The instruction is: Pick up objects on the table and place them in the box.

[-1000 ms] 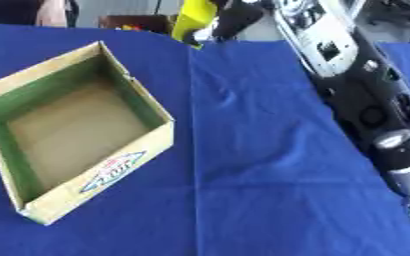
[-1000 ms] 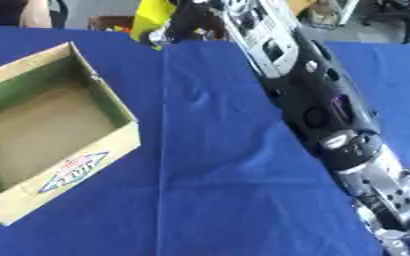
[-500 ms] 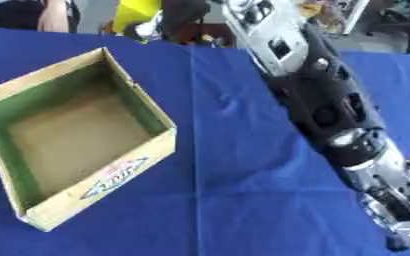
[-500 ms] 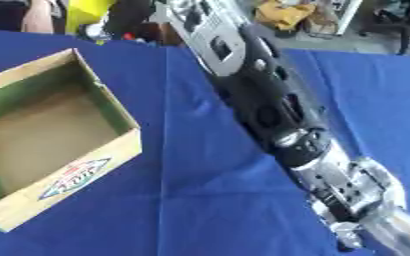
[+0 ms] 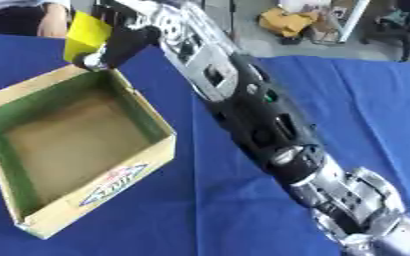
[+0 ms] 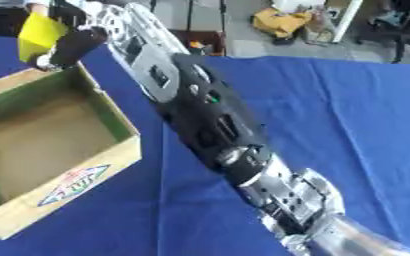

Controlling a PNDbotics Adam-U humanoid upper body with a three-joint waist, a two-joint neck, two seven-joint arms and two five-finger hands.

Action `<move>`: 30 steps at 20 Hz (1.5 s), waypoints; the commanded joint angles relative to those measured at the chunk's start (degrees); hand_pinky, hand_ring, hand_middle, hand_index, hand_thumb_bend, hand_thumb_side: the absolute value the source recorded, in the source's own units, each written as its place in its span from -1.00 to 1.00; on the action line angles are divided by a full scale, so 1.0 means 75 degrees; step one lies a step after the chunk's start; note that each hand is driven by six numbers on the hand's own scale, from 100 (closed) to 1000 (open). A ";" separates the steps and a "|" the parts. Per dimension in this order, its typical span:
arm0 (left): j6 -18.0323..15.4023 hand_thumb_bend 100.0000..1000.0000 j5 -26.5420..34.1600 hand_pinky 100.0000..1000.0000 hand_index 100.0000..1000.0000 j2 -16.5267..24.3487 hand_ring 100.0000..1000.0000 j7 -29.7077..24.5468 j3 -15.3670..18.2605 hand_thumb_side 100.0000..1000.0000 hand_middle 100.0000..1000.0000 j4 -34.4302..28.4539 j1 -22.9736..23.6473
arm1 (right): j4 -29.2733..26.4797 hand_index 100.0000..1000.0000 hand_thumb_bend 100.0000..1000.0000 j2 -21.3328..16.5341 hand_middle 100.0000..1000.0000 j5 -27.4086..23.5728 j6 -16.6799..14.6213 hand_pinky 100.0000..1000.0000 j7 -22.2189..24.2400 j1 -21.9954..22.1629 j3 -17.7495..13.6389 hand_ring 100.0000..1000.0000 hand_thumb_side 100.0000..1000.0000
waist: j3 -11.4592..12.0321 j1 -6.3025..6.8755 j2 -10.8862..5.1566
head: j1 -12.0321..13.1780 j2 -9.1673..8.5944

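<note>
- Nearest us, the right arm (image 5: 270, 130) comes in from the lower right corner and stretches across the blue-covered bench (image 5: 366, 115) toward its far left; we see no left robot hand in either view.
- The box (image 5: 112, 182) sits on the left side of the bench, open at the top, turned so one corner points at us. It has cardboard walls with a green lining, a brown floor, and a printed label on its near right wall.
- We see nothing lying inside the box; its floor looks bare as far as the views reach, though the near walls hide a strip of it.
- At the far corner of the box, the right robot hand (image 5: 121, 45) has its dark fingers curled round a yellow object (image 5: 86, 34), holding it just above and beside the box's far rim rather than over the middle.
- We judge the yellow object to be thick and chunky, perhaps a block or cube. It is held by one side; most of it sticks up free.
- It may catch on the rim if released here. We would carry it further over the open box first.
</note>
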 commanded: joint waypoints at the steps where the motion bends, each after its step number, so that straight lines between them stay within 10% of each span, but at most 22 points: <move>1: -0.0042 -1.00 0.0052 0.44 0.86 0.0072 0.77 -0.0020 0.0000 0.89 0.73 -0.0112 -0.0172 | 0.0043 -0.16 -1.00 0.0223 -0.14 0.0214 -0.0011 -0.08 -0.0145 -0.0187 -0.0022 0.16 -0.64 | 0.0051 -0.0071 -0.0013 | -0.0102 -0.0120; 30: -0.0124 -1.00 0.0077 0.44 0.86 -0.0058 0.77 -0.0014 0.0020 0.89 0.73 -0.0112 -0.0432 | 0.1746 -0.14 -1.00 0.1219 -0.14 0.1363 -0.0390 -0.08 -0.0542 0.0723 0.0426 0.17 -0.75 | 0.0338 -0.0162 0.0302 | -0.0305 -0.0392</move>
